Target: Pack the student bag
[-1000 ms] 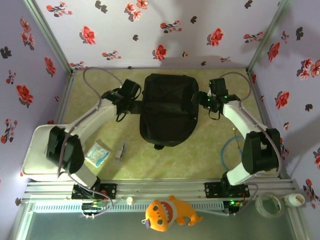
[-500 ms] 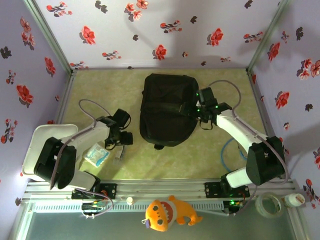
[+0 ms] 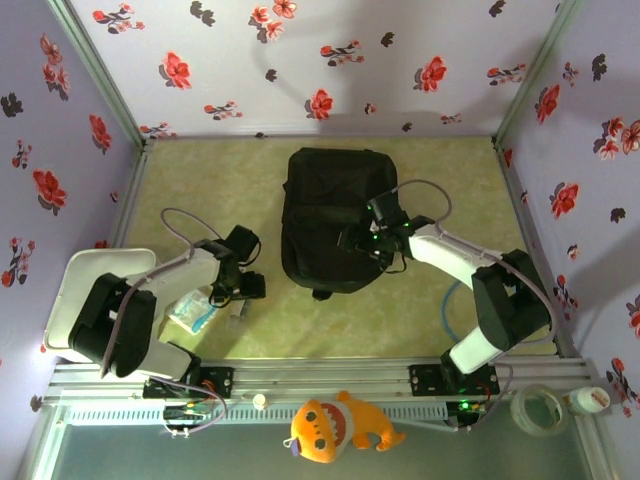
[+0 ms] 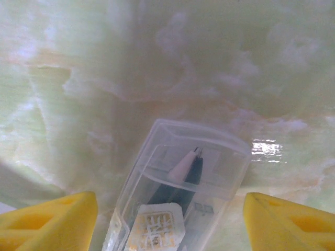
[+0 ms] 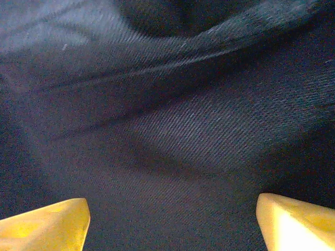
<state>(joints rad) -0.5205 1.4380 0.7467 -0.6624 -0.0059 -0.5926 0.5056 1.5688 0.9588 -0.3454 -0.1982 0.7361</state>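
Note:
The student bag (image 3: 330, 215), black fabric, lies flat in the middle of the table. My right gripper (image 3: 357, 240) hovers open over its lower right part. In the right wrist view, dark woven cloth (image 5: 172, 130) spans the gap between the yellow fingertips (image 5: 42, 222), with nothing gripped. My left gripper (image 3: 243, 290) is at the near left, pointing down over a small clear plastic case (image 3: 238, 306). In the left wrist view that case (image 4: 178, 193) holds dark pointed tools and a printed label. It lies between the wide-apart yellow fingers (image 4: 47, 219), which do not touch it.
A blue-and-clear packet (image 3: 195, 310) lies just left of the clear case. A white hard case (image 3: 85, 300) sits at the table's left edge. A blue cable (image 3: 455, 300) loops by the right arm. An orange plush toy (image 3: 335, 425) and a tape roll (image 3: 538, 408) lie beyond the front rail.
My left arm has drawn back from the bag's left side to the near left, over the clear case. My right gripper has moved from the bag's right edge onto the bag.

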